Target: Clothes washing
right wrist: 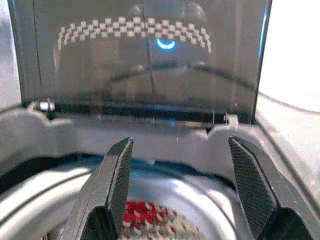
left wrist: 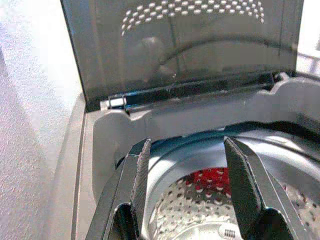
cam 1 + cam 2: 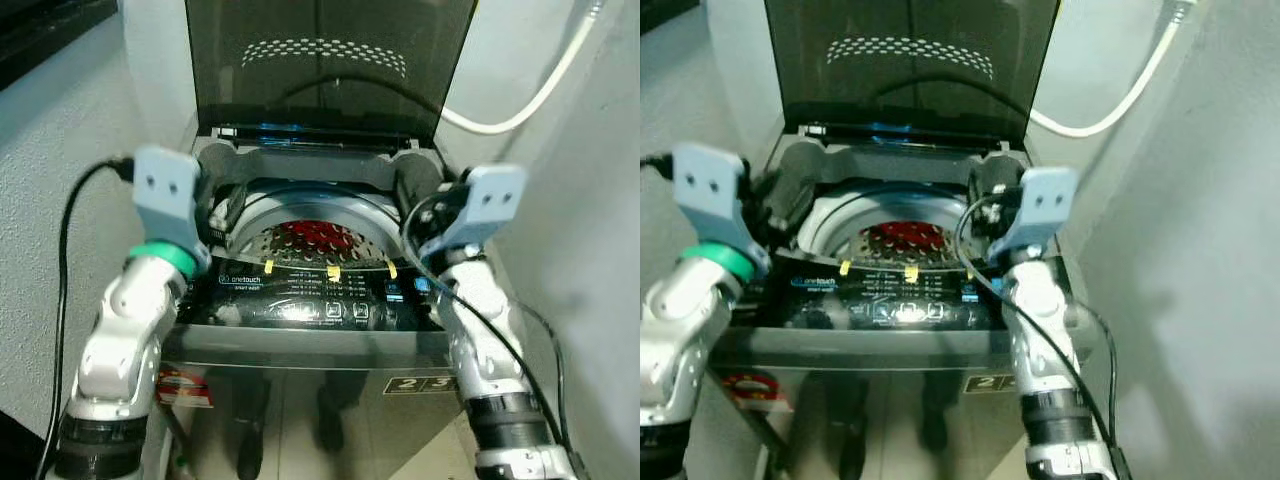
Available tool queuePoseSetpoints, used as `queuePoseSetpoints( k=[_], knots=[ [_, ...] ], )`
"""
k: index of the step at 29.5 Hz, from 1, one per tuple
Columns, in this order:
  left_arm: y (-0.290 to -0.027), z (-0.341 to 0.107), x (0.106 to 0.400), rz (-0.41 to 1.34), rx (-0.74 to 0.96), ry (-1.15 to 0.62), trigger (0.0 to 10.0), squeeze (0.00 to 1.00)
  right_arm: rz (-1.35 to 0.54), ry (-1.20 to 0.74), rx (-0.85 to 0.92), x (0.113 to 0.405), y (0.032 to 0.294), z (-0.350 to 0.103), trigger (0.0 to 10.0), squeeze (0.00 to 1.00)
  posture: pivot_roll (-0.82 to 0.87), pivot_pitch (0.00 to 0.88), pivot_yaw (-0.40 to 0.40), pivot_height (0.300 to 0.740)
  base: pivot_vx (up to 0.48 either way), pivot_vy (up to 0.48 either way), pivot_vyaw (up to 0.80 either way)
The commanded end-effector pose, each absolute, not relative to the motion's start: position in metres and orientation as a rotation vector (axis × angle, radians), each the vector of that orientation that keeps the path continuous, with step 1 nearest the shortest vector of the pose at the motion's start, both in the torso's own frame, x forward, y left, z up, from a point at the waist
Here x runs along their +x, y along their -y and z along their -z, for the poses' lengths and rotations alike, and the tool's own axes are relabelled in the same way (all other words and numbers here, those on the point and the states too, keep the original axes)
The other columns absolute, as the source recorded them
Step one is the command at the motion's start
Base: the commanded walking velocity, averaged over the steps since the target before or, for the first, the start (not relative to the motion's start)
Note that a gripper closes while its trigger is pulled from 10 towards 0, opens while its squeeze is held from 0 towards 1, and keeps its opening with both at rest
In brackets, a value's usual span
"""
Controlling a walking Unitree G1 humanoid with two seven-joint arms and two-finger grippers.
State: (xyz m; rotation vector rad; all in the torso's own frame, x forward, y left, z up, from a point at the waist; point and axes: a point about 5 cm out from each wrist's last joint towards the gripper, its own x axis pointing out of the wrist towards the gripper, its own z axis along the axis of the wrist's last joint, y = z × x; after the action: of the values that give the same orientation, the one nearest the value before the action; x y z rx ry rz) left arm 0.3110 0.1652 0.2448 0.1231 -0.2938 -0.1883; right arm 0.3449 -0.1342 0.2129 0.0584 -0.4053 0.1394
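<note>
Machine: a top-loading washing machine (image 3: pixel 300 345) stands before the robot, between pale walls, its dark tinted lid (image 3: pixel 330 60) raised and leaning back
Drum: the perforated steel drum (image 3: pixel 262 240) lies open to view below the lid
Clothes: a red garment (image 3: pixel 318 236) lies low in the drum, seen through the opening — whether it is one piece or several I cannot tell
Left gripper: the left gripper (image 2: pixel 187 180) hovers above the left side of the opening, its two black fingers spread wide and empty, pointing at the drum's rim
Right gripper: the right gripper (image 1: pixel 180 180) hangs over the right side of the opening, fingers likewise wide apart, holding nothing
Control panel: the dark control panel (image 3: pixel 320 295) runs along the near edge, with yellow marks above it and a blue light towards its right end
Hose: a white hose (image 3: pixel 530 95) curves down the wall behind the machine
Done, by my reading: the lid is up and laundry appears loaded
Left to do: probably draw both arms clear, close the lid and set the cycle at the panel — detergent cannot be judged from here
</note>
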Motion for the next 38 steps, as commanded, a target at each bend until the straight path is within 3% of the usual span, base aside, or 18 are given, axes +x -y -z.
queuePoseSetpoints(
  k=[1, 7, 21, 32, 38],
  knots=[
    [-0.165, -0.243, 0.311, 0.185, 0.124, 0.297, 10.0, 0.00, -0.131, 0.397, 0.050, 0.344, 0.136, -0.209, 10.0, 0.00, 0.11, 0.015, -0.020, 0.740, 0.000, 0.000, 0.00],
    [-0.165, -0.245, 0.312, 0.186, 0.101, 0.300, 10.0, 0.00, -0.121, 0.407, 0.061, 0.346, 0.138, -0.213, 10.0, 0.00, 0.11, 0.017, -0.020, 0.740, 0.000, 0.000, 0.00],
    [-0.104, -0.248, 0.306, 0.376, 0.030, 0.330, 10.0, 0.00, -0.109, 0.437, 0.068, 0.342, 0.139, -0.217, 10.0, 0.00, 0.09, 0.024, 0.010, 0.740, 0.000, 0.000, 0.00],
    [-0.094, -0.253, 0.310, 0.391, 0.010, 0.344, 10.0, 0.00, -0.094, 0.448, 0.072, 0.343, 0.142, -0.219, 10.0, 0.00, 0.09, 0.023, 0.016, 0.740, 0.000, 0.000, 0.00],
    [-0.109, -0.257, 0.319, 0.314, -0.025, 0.328, 10.0, 0.00, -0.091, 0.453, 0.071, 0.344, 0.142, -0.221, 10.0, 0.00, 0.09, 0.027, 0.012, 0.740, 0.000, 0.000, 0.00]
  ],
)
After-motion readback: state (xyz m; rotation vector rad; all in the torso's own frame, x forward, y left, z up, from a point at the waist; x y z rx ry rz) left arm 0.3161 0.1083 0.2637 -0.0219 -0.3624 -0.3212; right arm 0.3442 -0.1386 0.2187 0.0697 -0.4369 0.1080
